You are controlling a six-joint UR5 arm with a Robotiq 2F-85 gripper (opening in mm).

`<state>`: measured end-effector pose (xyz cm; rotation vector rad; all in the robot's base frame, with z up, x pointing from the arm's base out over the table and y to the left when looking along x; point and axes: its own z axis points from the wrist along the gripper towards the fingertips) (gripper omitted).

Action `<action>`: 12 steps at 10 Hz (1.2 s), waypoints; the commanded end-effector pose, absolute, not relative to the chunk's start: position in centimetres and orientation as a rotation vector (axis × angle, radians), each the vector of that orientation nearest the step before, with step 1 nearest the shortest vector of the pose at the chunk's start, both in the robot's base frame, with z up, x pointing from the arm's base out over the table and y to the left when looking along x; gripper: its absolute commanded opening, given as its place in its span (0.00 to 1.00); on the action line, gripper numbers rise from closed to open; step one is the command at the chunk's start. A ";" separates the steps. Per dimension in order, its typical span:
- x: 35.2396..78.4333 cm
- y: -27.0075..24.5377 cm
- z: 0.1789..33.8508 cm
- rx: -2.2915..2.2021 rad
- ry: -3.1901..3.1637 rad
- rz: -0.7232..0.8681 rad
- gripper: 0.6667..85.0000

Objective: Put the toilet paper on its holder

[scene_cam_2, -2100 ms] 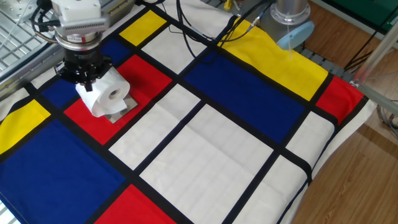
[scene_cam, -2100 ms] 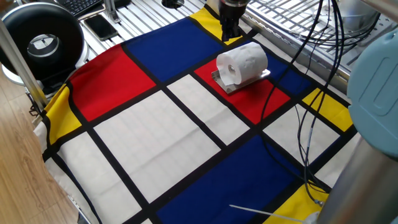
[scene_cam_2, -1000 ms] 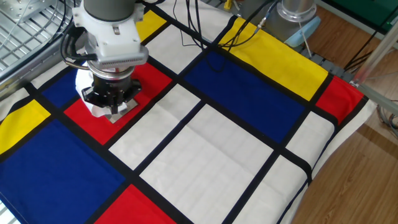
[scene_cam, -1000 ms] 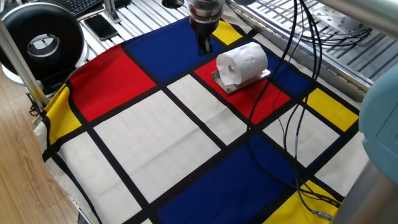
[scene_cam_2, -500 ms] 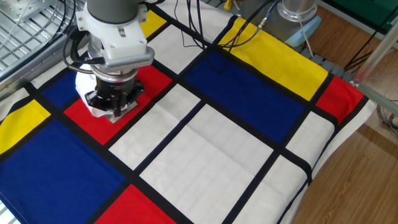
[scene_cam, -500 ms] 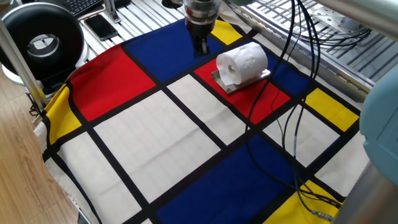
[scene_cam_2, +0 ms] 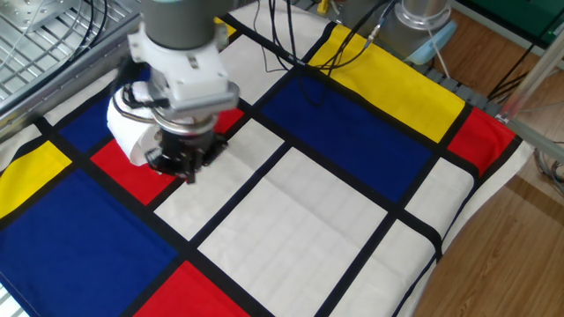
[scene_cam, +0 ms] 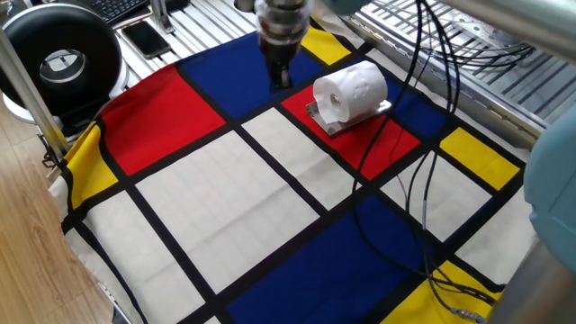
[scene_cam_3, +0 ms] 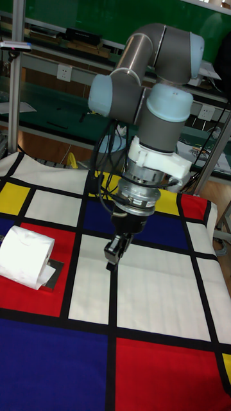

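Tabletop covered w/ colour-block cloth (scene_cam: 225,180): red, blue, yellow, white panels split by black bands. Toilet paper (scene_cam: 353,91) lies on its side on a red panel near the cloth's far edge in one fixed view, sitting on the holder (scene_cam: 326,121); chrome plate edge shows under the roll, bar not visible. Hollow core faces camera in one fixed view. In tall fixed view the roll (scene_cam_3: 25,255) sits at far left w/ a grey plate corner (scene_cam_3: 52,271) poking out beside it.

Gripper (scene_cam_3: 115,248) is apart from the roll, empty, hanging above the cloth near a black band beside the red panel; fingers look close together, narrow gap. In the other fixed view the wrist blocks part of the roll (scene_cam_2: 126,132). Arm cables trail over cloth.

Off-cloth: black round device (scene_cam: 61,61), phone (scene_cam: 146,38) on slatted metal surface.
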<state>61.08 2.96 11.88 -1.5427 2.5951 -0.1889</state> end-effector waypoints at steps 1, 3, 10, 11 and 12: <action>60.9 3.5 13.1 -1.504 2.640 -0.229 0.07; 60.1 3.4 13.0 -1.557 2.646 -0.212 0.07; 57.1 5.6 12.6 -1.541 2.731 -0.039 0.07; 57.2 5.7 12.5 -1.544 2.726 -0.036 0.07; 57.2 6.1 12.3 -1.540 2.725 -0.027 0.07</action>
